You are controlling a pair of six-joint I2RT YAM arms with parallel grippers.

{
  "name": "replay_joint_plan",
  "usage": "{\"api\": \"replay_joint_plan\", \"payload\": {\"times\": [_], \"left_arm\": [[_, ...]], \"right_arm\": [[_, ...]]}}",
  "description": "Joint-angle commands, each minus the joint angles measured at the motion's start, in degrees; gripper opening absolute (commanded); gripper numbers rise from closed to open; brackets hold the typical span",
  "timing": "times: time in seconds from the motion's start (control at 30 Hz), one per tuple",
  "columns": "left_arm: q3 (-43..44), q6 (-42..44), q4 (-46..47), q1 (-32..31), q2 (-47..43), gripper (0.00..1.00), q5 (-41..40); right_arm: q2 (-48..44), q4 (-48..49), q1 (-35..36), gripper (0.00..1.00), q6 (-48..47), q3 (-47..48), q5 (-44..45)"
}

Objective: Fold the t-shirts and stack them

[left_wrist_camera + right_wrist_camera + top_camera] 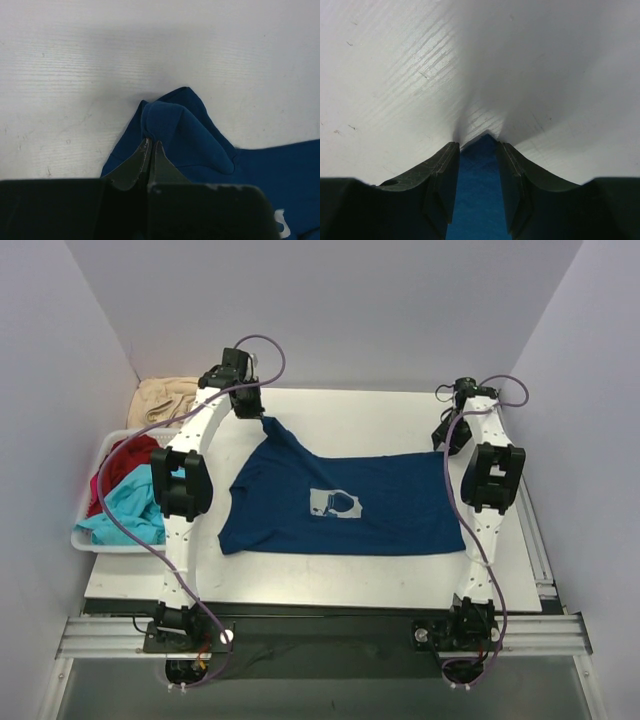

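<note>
A navy blue t-shirt (390, 495) with a pale print (335, 503) lies spread across the middle of the table. My left gripper (262, 416) is shut on its far-left corner, which rises in a peak off the table. In the left wrist view the jaws (151, 142) pinch a fold of the navy cloth (190, 130). My right gripper (446, 440) is at the shirt's far-right corner. In the right wrist view it (476, 145) stands open astride the flat corner of blue cloth (477, 190). A red t-shirt (125, 460) and a turquoise one (130, 510) lie in the bin.
A white bin (90, 540) stands at the table's left edge holding the other shirts. A beige cloth (165, 395) lies bunched behind it in the far-left corner. Grey walls close in on both sides and behind. Bare white table (360, 415) shows beyond the shirt.
</note>
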Motion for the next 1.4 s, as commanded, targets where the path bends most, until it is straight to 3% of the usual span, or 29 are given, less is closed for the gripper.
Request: {"api": "replay_joint_plan", "payload": {"times": [0.0,0.17,0.27,0.3,0.33,0.83,1.37], "left_arm": [[-0.32,-0.35,0.40,0.59,-1.16,0.00,0.52],[-0.50,-0.35,0.57,0.59,-1.16,0.00,0.52],[-0.41,-0.35,0.57,0.50,-1.25,0.00,0.43],[-0.41,-0.35,0.57,0.59,-1.25,0.00,0.43],[-0.50,-0.35,0.66,0.59,-1.16,0.00,0.43],[7.23,-0.35,1.72,1.11,0.60,0.00,1.49],[8.02,-0.18,1.63,1.20,0.86,0.00,2.72]], "right_arm": [[-2.10,-2.70,0.18,0.37,-0.27,-3.13,-0.68],[-2.11,-2.87,0.53,0.29,-0.80,-4.88,-0.24],[-2.37,-2.88,0.44,0.12,-0.88,-5.76,-0.24],[-2.46,-2.96,0.44,0.02,-0.88,-5.94,-0.06],[-2.54,-2.96,0.53,0.00,-0.80,-6.20,0.11],[-8.08,-3.32,-2.10,0.00,1.22,-3.57,5.12],[-11.95,-3.32,-2.64,0.00,1.75,-0.75,4.51]]}}
